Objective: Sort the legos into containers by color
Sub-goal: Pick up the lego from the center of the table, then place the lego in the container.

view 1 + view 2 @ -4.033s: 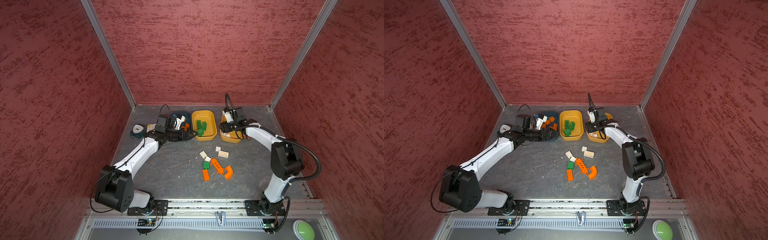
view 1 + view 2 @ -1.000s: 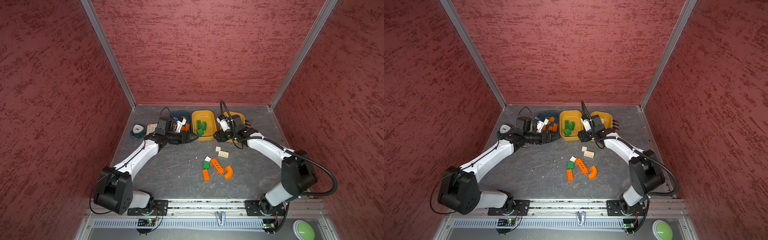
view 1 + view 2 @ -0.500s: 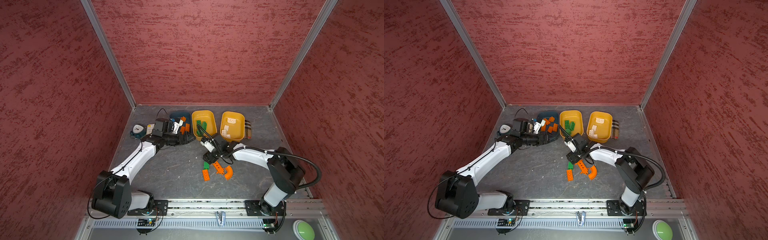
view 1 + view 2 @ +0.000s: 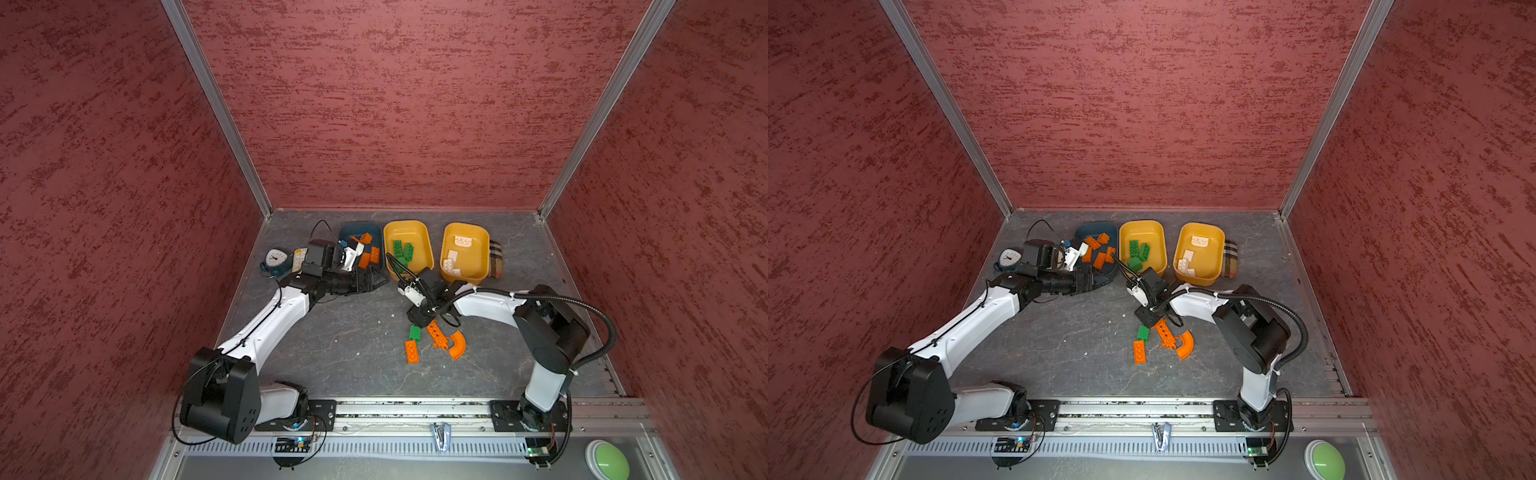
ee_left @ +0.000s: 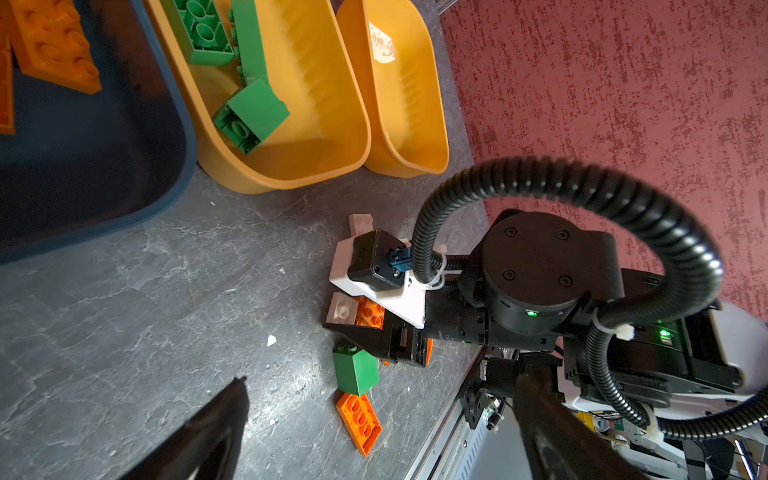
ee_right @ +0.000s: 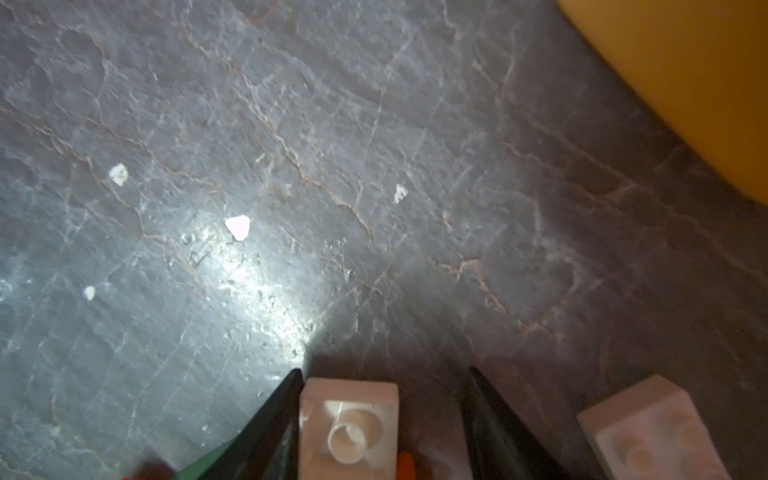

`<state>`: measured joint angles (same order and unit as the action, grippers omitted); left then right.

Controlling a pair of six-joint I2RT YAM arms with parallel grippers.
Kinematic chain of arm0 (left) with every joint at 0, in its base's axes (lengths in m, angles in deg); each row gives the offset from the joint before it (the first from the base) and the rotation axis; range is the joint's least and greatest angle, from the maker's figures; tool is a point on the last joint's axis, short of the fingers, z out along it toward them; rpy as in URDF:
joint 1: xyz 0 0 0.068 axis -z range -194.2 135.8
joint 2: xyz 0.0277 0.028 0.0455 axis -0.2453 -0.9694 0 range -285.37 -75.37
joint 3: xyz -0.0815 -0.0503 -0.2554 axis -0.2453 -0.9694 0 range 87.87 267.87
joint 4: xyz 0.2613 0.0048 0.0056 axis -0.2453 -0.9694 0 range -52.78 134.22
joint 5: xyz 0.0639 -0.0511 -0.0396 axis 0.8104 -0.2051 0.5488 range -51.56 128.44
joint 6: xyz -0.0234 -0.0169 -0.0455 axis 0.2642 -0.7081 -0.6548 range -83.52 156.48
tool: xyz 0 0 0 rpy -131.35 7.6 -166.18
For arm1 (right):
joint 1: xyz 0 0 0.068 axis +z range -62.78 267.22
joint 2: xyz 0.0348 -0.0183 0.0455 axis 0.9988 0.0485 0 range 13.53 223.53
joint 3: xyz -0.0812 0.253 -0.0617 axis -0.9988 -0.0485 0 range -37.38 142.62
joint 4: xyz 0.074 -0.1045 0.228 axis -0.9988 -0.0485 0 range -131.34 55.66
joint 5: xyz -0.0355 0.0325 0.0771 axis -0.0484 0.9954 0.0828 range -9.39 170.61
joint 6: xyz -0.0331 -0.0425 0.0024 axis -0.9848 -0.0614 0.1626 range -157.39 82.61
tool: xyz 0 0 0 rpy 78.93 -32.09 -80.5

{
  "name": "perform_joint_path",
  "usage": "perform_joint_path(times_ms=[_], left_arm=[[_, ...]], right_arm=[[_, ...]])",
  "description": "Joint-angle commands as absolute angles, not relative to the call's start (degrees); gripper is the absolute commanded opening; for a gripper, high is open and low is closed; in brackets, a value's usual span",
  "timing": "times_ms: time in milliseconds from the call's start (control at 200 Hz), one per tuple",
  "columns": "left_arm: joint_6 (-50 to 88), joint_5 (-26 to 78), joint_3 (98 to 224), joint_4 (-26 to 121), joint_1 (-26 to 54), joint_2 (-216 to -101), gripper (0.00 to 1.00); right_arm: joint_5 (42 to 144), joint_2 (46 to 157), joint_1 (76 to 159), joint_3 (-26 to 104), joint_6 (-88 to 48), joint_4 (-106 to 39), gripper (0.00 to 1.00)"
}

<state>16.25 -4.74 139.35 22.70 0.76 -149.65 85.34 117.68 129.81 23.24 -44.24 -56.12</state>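
The right arm point(image 4: 486, 305) is folding at its elbow and reaching leftward over the veined, slate-grey table point(image 4: 332, 365). The right gripper point(image 6: 384, 374) is tipping down onto the loose legos in the middle. Its tapered black jaws are standing apart around a small square white brick point(image 6: 349, 432), one finger touching it and the other clear of it. A second white brick point(image 6: 648, 436) is lying just beside. A green brick point(image 4: 414, 332), a flat orange brick point(image 4: 411, 351), a long holed orange piece point(image 4: 436, 334) and an orange arc point(image 4: 457, 345) are lying nearer. The left arm point(image 4: 274, 320) is stretching far. The left gripper point(image 4: 376, 280) is hovering with jaws spread wide at the near edge of the teal tub point(image 4: 351, 230), which is holding orange bricks point(image 4: 375, 254). The glossy middle yellow tub point(image 4: 422, 241) is holding green bricks point(image 4: 403, 251), and the right yellow tub point(image 4: 473, 257) is holding white bricks point(image 4: 450, 259).
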Motion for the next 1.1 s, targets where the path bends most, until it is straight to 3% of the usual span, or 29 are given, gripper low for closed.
perform_joint_path(times_ms=[0,90,306,541,756,1097], left_arm=[[17.7,-5.2,139.2,22.8,0.4,-149.1,0.99],[17.8,-5.2,139.4,22.3,0.3,-149.2,0.99],[18.0,-5.1,139.5,21.8,0.4,-149.0,1.0],[17.6,-5.6,140.0,22.1,0.7,-149.2,0.99],[17.5,-5.6,140.8,22.2,1.5,-149.8,0.99],[16.5,-5.0,142.4,23.4,3.6,-151.2,0.99]], right_arm=[[83.5,118.9,129.9,24.7,-46.5,-58.7,0.58],[82.4,119.3,130.0,25.0,-46.4,-59.4,0.54],[81.0,117.4,129.8,26.1,-45.6,-60.6,0.34],[82.2,111.7,127.8,28.6,-45.0,-60.5,0.33],[79.3,108.8,121.0,31.0,-46.4,-61.2,0.33],[80.6,115.5,105.7,40.6,-48.9,-59.1,0.33]])
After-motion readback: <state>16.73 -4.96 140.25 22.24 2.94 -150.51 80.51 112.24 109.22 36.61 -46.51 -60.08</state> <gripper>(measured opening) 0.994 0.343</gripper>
